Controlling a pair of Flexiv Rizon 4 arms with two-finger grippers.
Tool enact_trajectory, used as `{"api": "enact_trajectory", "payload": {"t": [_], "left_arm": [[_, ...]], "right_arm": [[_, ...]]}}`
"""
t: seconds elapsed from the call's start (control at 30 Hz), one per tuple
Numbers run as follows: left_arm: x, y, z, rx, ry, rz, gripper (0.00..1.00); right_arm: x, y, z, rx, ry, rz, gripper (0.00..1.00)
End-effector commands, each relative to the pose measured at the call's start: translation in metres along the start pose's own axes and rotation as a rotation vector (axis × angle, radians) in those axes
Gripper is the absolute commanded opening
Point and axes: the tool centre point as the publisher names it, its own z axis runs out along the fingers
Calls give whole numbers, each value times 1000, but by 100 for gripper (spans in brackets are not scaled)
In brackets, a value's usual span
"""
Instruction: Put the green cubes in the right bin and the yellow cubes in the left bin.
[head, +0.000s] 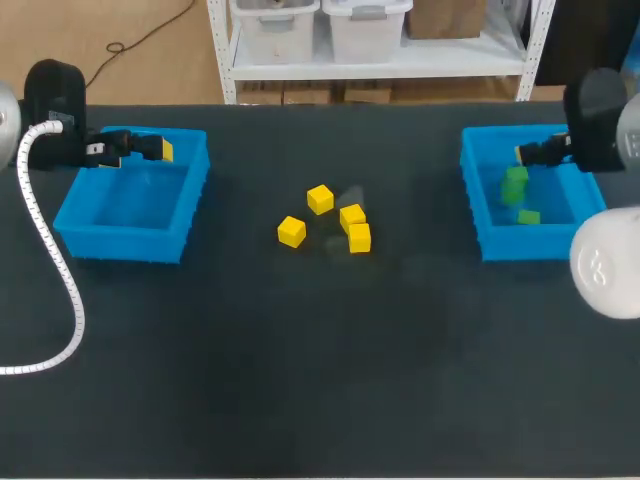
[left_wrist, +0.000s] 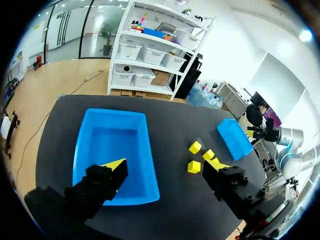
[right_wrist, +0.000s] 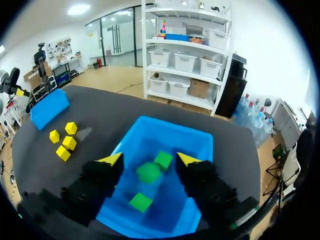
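Observation:
Several yellow cubes (head: 320, 199) lie in a loose cluster at the table's middle, also visible in the left wrist view (left_wrist: 193, 166). The left blue bin (head: 120, 243) holds nothing; my left gripper (head: 150, 148) hangs open above its far rim, empty (left_wrist: 166, 165). My right gripper (head: 530, 152) is over the right blue bin (head: 530, 246), fingers apart (right_wrist: 149, 160). A blurred green cube (right_wrist: 149, 172) is loose in the air below the fingers, touching neither. Two more green cubes (right_wrist: 141, 202) rest on that bin's floor (right_wrist: 165, 135).
The dark table stretches bare in front of both bins and the cube cluster. The left bin (right_wrist: 49, 107) and yellow cubes (right_wrist: 63, 142) show far off in the right wrist view. A white cable hose trails from my left arm (head: 60, 270).

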Motion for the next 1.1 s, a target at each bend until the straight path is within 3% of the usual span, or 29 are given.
{"api": "enact_trajectory", "payload": {"t": [0.03, 0.9, 0.97, 1.1], "left_arm": [[1, 3, 0, 15, -8, 3, 100], [1, 3, 0, 15, -8, 3, 100], [-8, 4, -2, -35, 27, 40, 100], [-30, -10, 4, -41, 76, 86, 100]], "right_arm": [[3, 4, -3, 117, -4, -1, 100], [3, 4, -3, 117, -4, -1, 100], [3, 4, -3, 117, -4, -1, 100], [3, 4, -3, 117, -4, -1, 100]]}}
